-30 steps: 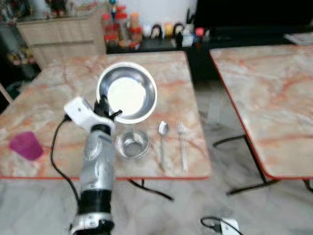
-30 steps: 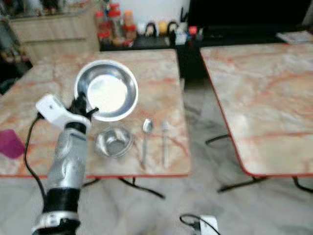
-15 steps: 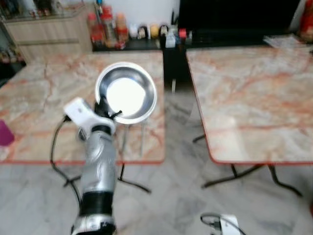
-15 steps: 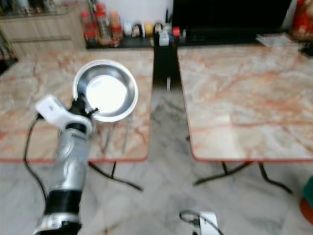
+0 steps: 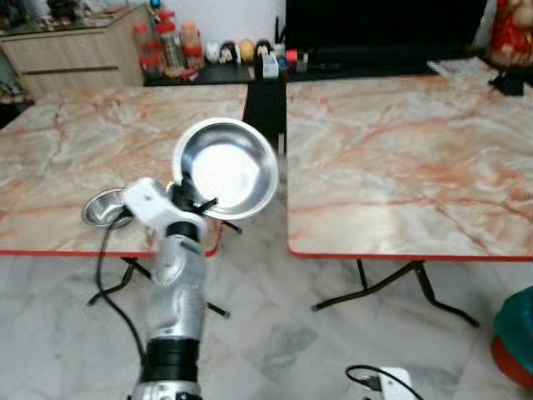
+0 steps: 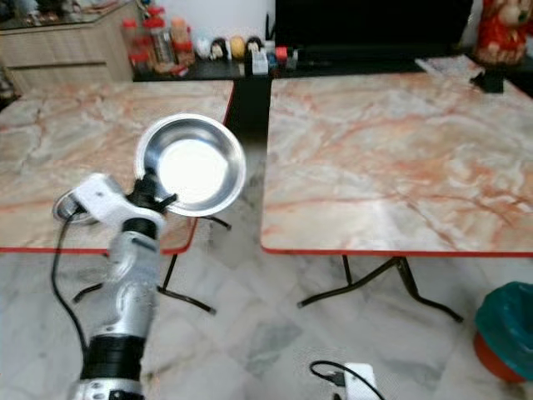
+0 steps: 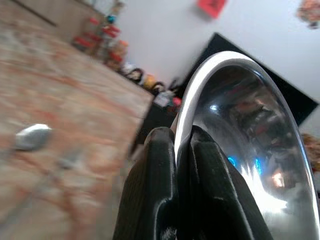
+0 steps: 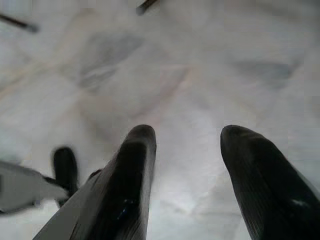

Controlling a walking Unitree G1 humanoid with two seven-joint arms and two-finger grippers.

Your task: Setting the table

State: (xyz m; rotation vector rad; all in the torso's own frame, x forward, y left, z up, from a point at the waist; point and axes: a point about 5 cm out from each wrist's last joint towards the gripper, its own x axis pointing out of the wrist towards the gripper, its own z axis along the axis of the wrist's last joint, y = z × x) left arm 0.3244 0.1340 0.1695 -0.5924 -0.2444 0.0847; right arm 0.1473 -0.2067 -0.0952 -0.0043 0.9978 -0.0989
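Left gripper [image 5: 190, 193] holds a steel plate [image 5: 230, 168] by its rim, up in the air over the gap between two tables.

Left to right: a small steel bowl [image 5: 106, 207] sits on the left table [image 5: 75, 142] near its front edge, just beside the raised left arm. The left gripper's fingers [image 7: 160, 165] are clamped together on the plate's rim, plate tilted with its hollow facing the camera, above the left table's front right corner. Jars and small items [image 5: 171, 43] line a dark shelf at the back. The right table [image 5: 400, 158] stands apart across a narrow gap. The right gripper [image 8: 187, 150] hangs low over the marble floor [image 8: 200, 60], fingers spread apart, gripping nothing.
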